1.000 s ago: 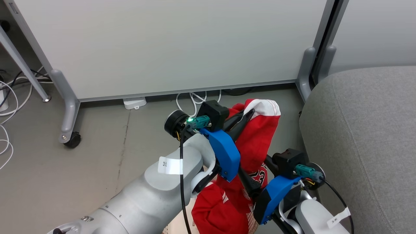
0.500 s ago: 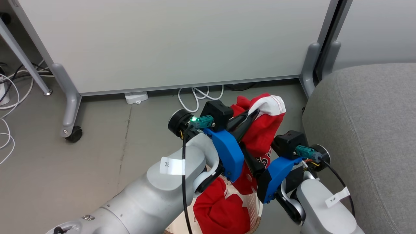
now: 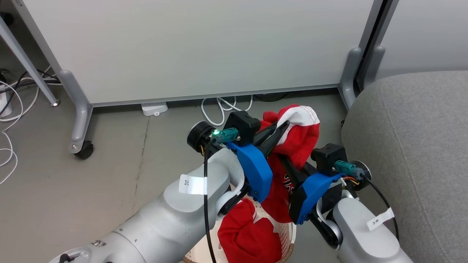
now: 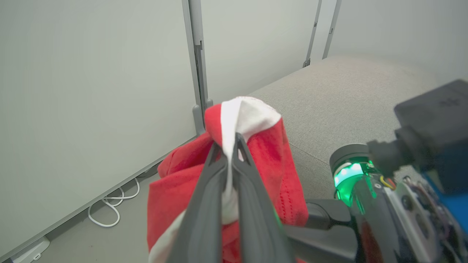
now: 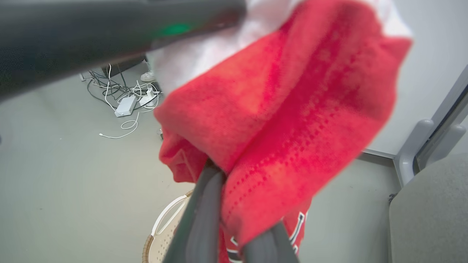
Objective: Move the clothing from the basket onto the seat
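Note:
A red jersey (image 3: 305, 144) with white trim hangs above the basket (image 3: 289, 233), partly lifted out. My left gripper (image 3: 283, 128) is shut on its white edge, seen close in the left wrist view (image 4: 231, 146). My right gripper (image 3: 284, 160) is shut on the jersey's (image 5: 285, 120) red cloth lower down, just under the left one; in the right wrist view (image 5: 226, 204) the cloth hides its tips. A second red garment (image 3: 248, 237) lies bunched in the basket. The grey seat (image 3: 420, 146) stands right beside it.
A white partition panel (image 3: 197, 47) on castor feet (image 3: 85, 149) stands behind on the grey floor. Cables (image 3: 223, 109) and a power adapter (image 3: 154, 108) lie at its base. The basket's white handle (image 5: 164, 219) shows below the jersey. The seat (image 4: 347, 95) lies beyond the jersey.
My right gripper has moved a little sideways and shut on the jersey. The jersey still hangs out of the basket. The head camera has shifted slightly.

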Available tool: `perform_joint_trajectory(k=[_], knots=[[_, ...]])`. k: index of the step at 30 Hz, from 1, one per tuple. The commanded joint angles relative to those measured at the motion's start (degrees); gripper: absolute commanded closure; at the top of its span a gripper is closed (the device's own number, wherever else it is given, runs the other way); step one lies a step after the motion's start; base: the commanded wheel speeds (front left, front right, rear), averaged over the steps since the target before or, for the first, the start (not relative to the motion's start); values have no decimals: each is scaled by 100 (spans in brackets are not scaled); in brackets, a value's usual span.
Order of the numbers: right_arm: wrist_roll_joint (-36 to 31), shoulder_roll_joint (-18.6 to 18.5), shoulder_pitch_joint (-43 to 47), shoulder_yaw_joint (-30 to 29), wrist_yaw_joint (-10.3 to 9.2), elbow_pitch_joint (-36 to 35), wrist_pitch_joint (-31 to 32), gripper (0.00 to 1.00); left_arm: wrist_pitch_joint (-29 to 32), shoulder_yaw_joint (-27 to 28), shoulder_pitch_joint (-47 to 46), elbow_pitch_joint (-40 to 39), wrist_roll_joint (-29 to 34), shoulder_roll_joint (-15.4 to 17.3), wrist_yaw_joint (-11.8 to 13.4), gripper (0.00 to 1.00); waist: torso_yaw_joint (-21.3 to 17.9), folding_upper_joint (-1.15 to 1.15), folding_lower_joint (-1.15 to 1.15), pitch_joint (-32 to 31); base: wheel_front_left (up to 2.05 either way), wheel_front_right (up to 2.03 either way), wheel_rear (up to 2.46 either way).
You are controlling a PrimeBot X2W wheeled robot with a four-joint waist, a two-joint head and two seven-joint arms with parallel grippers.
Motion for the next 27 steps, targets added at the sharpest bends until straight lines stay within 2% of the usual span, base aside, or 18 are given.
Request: perform_joint_trajectory(k=[1, 12, 13, 14, 15, 16, 22, 27], knots=[[34, 4, -90, 15, 1, 45, -49, 100, -51, -14, -60, 24, -14, 1, 8, 100, -10, 0, 0, -4, 0, 0, 0], [124, 4, -72, 116, 1, 147, -121, 100, -68, -22, -6, 103, -48, 1, 11, 98, -46, 0, 0, -60, 0, 0, 0], [128, 5, -74, 118, 1, 156, -127, 100, -72, -24, -3, 109, -49, 1, 14, 89, -47, 0, 0, -63, 0, 0, 0], [129, 4, -76, 111, 1, 162, -141, 100, -75, -23, 3, 113, -52, 1, 14, 70, -47, 0, 0, -68, 0, 0, 0], [129, 4, -80, 103, 1, 166, -155, 100, -85, -24, 0, 113, -44, 1, 33, 22, -46, 0, 0, -71, 0, 0, 0], [134, 4, -83, 99, 1, 169, -158, 100, -103, -24, -4, 101, -28, 1, 41, 0, -45, 0, 0, -73, 0, 0, 0], [141, 5, -82, 83, 1, 152, -194, 100, -154, 2, 119, 158, 28, 2, 102, 0, -44, 0, 0, -74, 0, 0, 0], [104, 4, -24, -18, 1, 131, -227, 100, -195, 435, 337, 149, 202, 63, 267, 0, -25, 0, 0, -67, 0, 0, 0]])
